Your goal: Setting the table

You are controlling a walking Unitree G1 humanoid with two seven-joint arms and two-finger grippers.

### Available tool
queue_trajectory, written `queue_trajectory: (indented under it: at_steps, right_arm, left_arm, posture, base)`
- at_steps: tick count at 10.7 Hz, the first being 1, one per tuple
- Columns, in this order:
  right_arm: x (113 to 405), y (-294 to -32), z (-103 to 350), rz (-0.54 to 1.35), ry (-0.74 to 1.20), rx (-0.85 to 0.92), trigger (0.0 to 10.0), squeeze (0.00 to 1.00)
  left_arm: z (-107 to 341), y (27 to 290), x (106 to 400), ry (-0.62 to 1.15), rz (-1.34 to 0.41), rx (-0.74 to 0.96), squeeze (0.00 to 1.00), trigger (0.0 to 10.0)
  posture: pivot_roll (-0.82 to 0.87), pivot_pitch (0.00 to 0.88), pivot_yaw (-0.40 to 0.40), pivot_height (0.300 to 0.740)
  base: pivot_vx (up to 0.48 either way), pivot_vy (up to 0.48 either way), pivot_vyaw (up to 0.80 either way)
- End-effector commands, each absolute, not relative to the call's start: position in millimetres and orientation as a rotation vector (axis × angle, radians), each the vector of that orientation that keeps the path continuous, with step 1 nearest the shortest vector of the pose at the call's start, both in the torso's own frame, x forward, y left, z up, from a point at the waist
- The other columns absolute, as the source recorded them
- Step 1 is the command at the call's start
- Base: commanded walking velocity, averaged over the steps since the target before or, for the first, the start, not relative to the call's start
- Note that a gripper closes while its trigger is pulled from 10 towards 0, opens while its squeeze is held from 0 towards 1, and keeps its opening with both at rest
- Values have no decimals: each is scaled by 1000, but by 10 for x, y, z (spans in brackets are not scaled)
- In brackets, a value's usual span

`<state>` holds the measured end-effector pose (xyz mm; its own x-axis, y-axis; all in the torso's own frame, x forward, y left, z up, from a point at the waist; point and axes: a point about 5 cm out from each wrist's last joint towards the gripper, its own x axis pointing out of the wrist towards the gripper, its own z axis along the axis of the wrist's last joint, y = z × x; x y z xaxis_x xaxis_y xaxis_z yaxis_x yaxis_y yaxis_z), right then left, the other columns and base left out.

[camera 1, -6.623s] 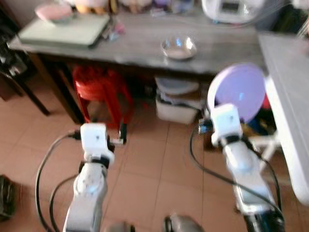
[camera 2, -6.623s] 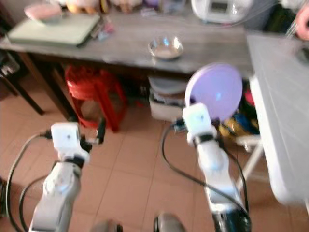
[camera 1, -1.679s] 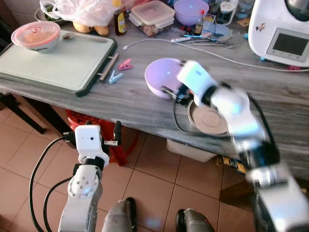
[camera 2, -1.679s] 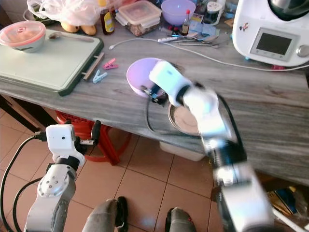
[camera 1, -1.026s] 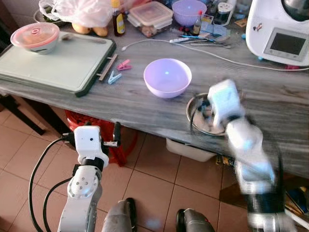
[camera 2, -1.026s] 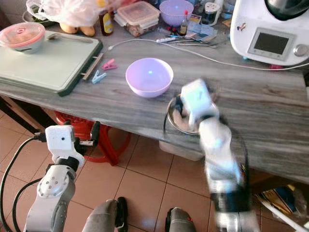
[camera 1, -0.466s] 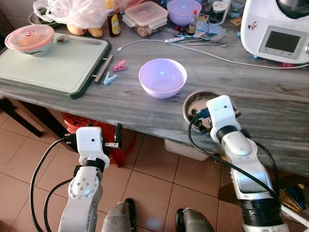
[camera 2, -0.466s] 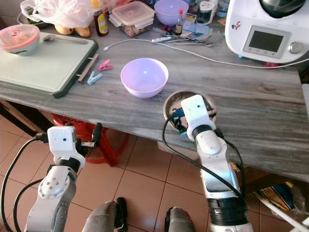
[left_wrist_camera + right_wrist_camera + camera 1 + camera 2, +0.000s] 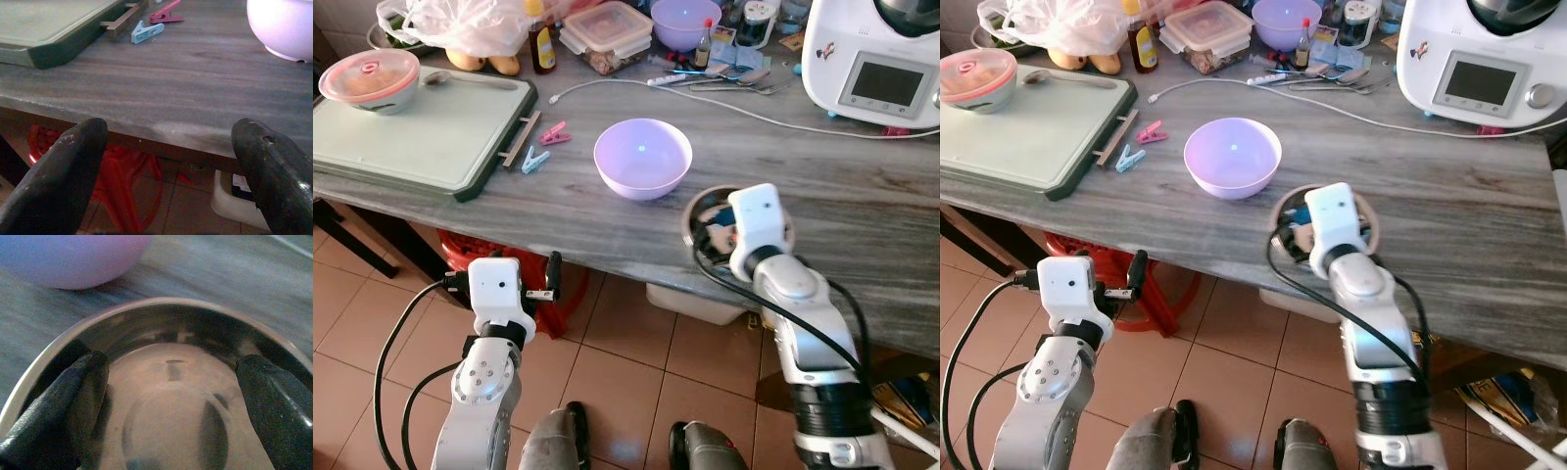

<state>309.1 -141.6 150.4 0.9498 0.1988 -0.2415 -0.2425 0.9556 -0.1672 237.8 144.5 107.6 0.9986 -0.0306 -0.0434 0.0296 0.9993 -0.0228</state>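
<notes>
A light purple bowl (image 9: 642, 157) stands upright on the grey wooden table (image 9: 558, 211), free of both grippers. Just right of it, near the table's front edge, sits a steel bowl (image 9: 697, 203), partly covered by my right wrist. My right gripper (image 9: 166, 406) hangs open over this bowl. Its two black fingers (image 9: 63, 401) are spread wide, close to the inner walls, with nothing between them. My left gripper (image 9: 553, 277) is open and holds nothing, in front of the table edge and below it.
A green cutting board (image 9: 411, 122) with a pink lidded bowl (image 9: 367, 78) lies at the table's left. Two clothes pegs (image 9: 543, 147) lie beside it. A white kitchen machine (image 9: 876, 59), its cable and several containers stand behind. A red stool (image 9: 460, 257) stands under the table.
My right gripper carried the purple bowl to the table, set it down and let go. It then drew back and has now pushed forward over the steel bowl. The left arm has moved a little and is now still.
</notes>
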Motion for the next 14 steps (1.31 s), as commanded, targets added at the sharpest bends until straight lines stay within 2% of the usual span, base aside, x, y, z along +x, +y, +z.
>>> queue_trajectory:
  at_steps: [1, 4, 11, 14]
  right_arm:
    - [3092, -1345, 1498, 270, 243, -170, 10000, 0]
    - [3129, -1224, 1525, 318, 242, -154, 10000, 0]
    - [3188, -1136, 1589, 351, 144, -101, 10000, 0]
    - [2960, -1272, 1621, 304, 78, -63, 10000, 0]
  left_arm:
    - [1071, 1466, 2360, 53, -21, -14, 0, 10000]
    - [1060, 1457, 2368, 59, -21, -10, 0, 10000]
    - [1051, 1453, 2373, 62, -17, -13, 0, 10000]
    - [1037, 1474, 2339, 63, -11, -24, 0, 10000]
  posture:
    - [34, 184, 30, 740]
    - [36, 179, 28, 740]
    - [38, 174, 26, 740]
    - [42, 154, 12, 740]
  base:
    - [0, 0, 0]
    - [0, 0, 0]
    - [0, 0, 0]
    - [0, 0, 0]
